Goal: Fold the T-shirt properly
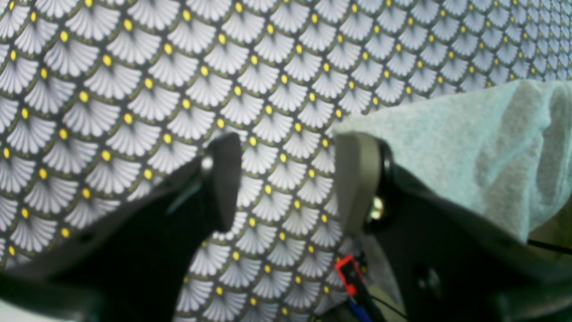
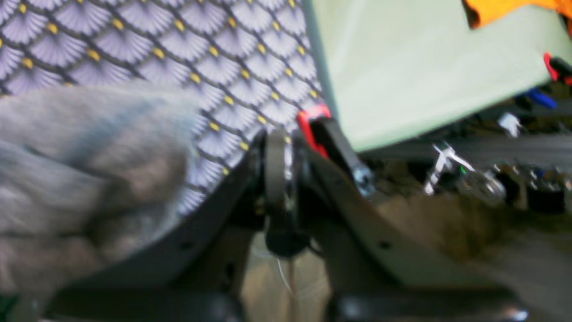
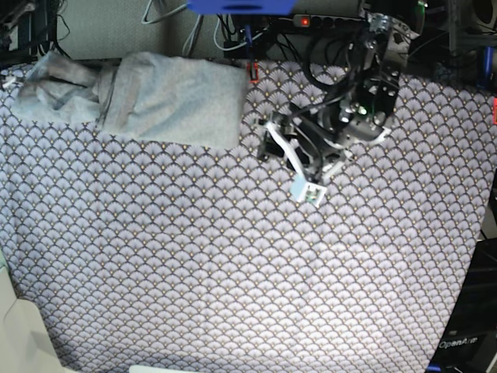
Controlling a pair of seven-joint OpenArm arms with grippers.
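left hand (image 1: 286, 179) wide, holding nothing, over the scallop-patterned cloth (image 3: 233, 272) at upper centre-right of the base view | right hand (image 2: 286, 179) pinched narrow, nothing visibly held | T-shirt (image 3: 171, 97) bundled at upper left, by the desk's far edge | risk: a sleeve could slip over the edge; regrasp could catch the cloth too

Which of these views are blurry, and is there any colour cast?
Right wrist: the most blurred; the T-shirt is smeared and the clutter behind is soft. Left wrist: cloth pattern fairly sharp, tool soft, shirt greenish. Base: unevenly lit, sharp, slight bending at the edges.
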